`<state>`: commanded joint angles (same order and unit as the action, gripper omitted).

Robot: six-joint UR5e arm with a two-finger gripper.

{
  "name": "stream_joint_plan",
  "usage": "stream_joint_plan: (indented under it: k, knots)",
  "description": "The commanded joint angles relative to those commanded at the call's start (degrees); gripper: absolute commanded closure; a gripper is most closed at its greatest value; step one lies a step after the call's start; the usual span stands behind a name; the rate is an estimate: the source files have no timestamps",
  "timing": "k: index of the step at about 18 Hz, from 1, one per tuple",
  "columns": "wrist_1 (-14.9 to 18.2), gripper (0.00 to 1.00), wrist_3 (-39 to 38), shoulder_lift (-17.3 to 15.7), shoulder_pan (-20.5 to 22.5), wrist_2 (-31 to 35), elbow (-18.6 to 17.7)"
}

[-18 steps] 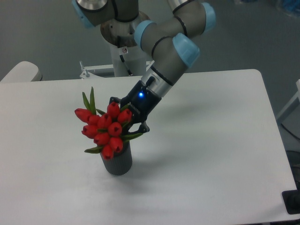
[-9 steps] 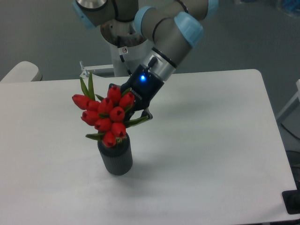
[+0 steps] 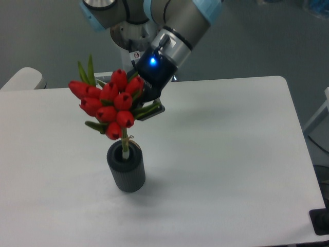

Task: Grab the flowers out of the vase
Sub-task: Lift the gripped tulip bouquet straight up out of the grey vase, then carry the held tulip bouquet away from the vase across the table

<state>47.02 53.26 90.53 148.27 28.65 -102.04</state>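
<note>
Above the table (image 3: 231, 154), the gripper (image 3: 141, 103) holds flowers (image 3: 105, 105) over the vase (image 3: 126, 167).

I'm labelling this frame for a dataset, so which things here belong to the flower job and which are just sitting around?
Part of the job:
- the flowers, lifted, stem tips still at the vase mouth
- the vase
- the gripper, closed on the bunch

Just there:
- the white table
- a pale rounded object at the far left edge
- a dark item at the lower right edge

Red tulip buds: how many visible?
10 red tulip buds in one tight bunch held above the dark grey ribbed cylindrical vase, left of the pincer; more may be hidden behind.
</note>
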Motion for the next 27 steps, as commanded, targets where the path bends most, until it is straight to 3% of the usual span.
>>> stream_joint_plan:
  k: [7,9,20,27]
  knots:
    - [-0.3,0.68,-0.2,0.2,2.4,-0.3,0.2]
    - [-0.3,0.68,0.1,0.8,4.8,-0.2,2.0]
    - [-0.8,0.68,0.1,17.6,10.2,1.6,16.2]
    - [-0.8,0.68,2.2,21.7,10.9,2.3,19.7]
